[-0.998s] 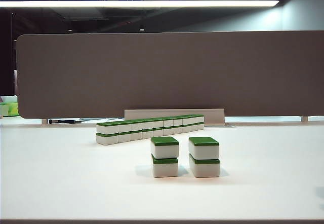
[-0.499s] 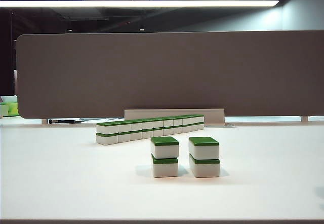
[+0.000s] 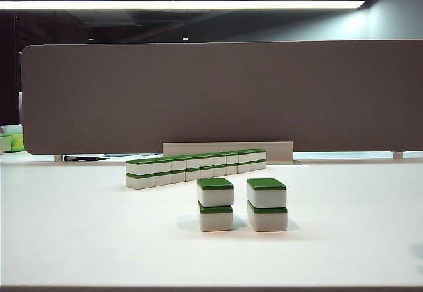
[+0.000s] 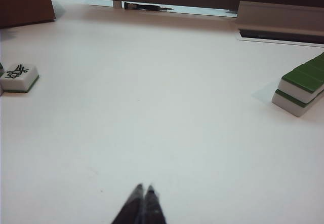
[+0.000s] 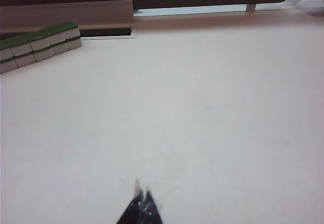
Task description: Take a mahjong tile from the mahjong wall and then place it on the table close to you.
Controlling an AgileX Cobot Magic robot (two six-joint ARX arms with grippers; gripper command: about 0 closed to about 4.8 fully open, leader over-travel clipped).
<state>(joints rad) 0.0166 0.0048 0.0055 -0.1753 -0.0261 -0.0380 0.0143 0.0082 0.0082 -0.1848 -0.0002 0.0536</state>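
White laminate forms the table (image 3: 79, 239), which fills the lower half of the exterior view. The mahjong wall (image 3: 195, 167) lies near the centre of that view: one straight row of white blocks with green tops, two high, its near end at 9 o'clock and its far end receding toward 2 o'clock. At 6 o'clock from the wall, nearer the camera and apart from it, stand two separate two-tile stacks (image 3: 241, 203) side by side with a gap between them. A brown-grey partition board (image 3: 218, 94) stands upright at 12 o'clock behind the wall. Neither of my arms appears in this view.

Left wrist view: my left gripper (image 4: 143, 191) sits above bare table, its two dark fingertips (image 4: 135, 197) pressed together with nothing between them. The near end of the wall shows at 2 o'clock from the tips, well apart. A single tile (image 4: 19, 77) lies face-up at 10 o'clock, also well apart.

Right wrist view: my right gripper (image 5: 142, 191) sits above bare table. Its tips look together and hold nothing. The far end of the wall shows at 10 o'clock, well apart, close beside a pale raised strip (image 5: 66, 12) at the foot of the partition.
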